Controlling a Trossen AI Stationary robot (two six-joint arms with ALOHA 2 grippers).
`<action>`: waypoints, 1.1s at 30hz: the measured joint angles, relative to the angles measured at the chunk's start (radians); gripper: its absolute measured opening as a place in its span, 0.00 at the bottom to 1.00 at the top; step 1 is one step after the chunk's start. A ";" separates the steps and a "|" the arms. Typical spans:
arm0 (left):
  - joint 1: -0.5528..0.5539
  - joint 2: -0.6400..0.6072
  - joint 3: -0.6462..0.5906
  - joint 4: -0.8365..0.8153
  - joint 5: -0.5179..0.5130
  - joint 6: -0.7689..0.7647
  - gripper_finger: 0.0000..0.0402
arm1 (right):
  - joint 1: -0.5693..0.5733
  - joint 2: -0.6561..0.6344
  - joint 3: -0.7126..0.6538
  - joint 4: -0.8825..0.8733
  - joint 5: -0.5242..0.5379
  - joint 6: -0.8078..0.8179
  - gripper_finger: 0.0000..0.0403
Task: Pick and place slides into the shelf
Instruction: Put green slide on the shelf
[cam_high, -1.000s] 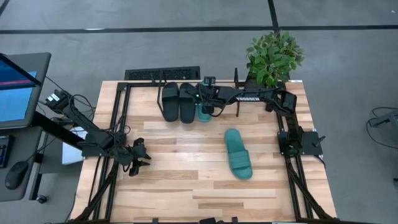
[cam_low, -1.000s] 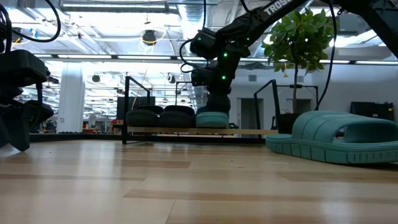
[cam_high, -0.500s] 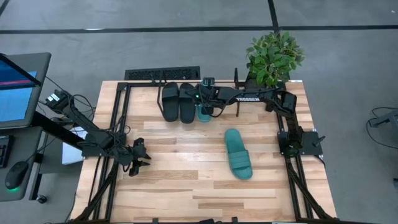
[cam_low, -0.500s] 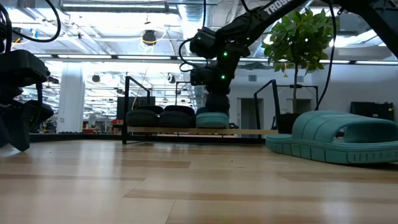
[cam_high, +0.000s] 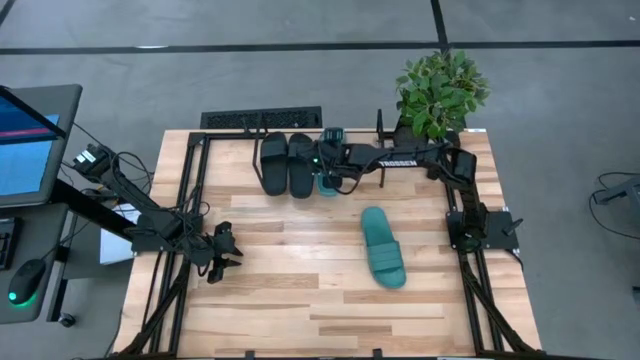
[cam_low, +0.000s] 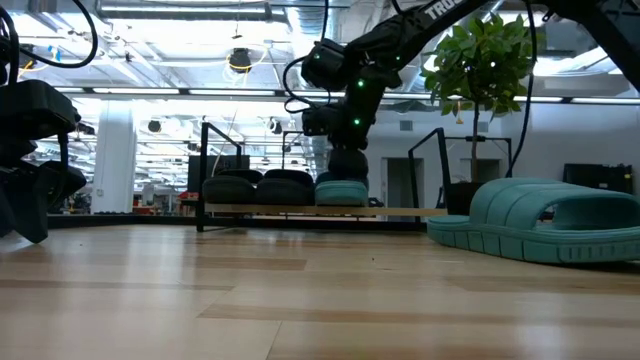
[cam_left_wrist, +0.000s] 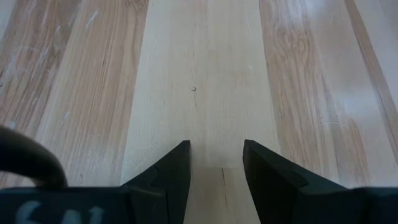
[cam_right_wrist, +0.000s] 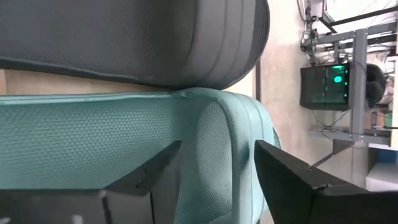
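Two black slides (cam_high: 273, 163) (cam_high: 301, 165) and one teal slide (cam_high: 327, 186) lie side by side on the low black shelf (cam_low: 300, 210) at the table's far edge. A second teal slide (cam_high: 383, 247) rests sole down on the wood at mid-right. My right gripper (cam_right_wrist: 217, 168) stands open over the shelved teal slide (cam_right_wrist: 124, 143), one finger on each side of its strap, next to a black slide (cam_right_wrist: 155, 37). My left gripper (cam_left_wrist: 216, 162) hangs open over bare wood near the table's left edge (cam_high: 226, 250). My right gripper's open fingers (cam_right_wrist: 286, 174) straddle the strap (cam_right_wrist: 230, 137) of the shelved teal slide, slanting down from the table's right. I cannot tell whether either finger touches the strap. The slide lies flat on the shelf against the black slide.
A potted plant (cam_high: 440, 92) stands at the far right corner and a black mesh-topped case stands behind the shelf. Black arm-mount frames (cam_high: 465, 250) run along the left and right table edges. Bare wood spreads across the middle and near side.
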 joint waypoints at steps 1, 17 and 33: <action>0.000 0.000 0.000 0.000 0.000 0.000 0.34 | 0.004 -0.002 0.000 -0.001 0.006 0.000 0.48; 0.000 0.000 0.000 0.000 0.000 0.000 0.34 | 0.111 -0.021 0.183 -0.217 0.146 0.113 0.41; 0.000 0.000 0.000 0.000 0.000 0.000 0.34 | 0.310 -0.300 0.230 -0.337 0.152 0.845 0.32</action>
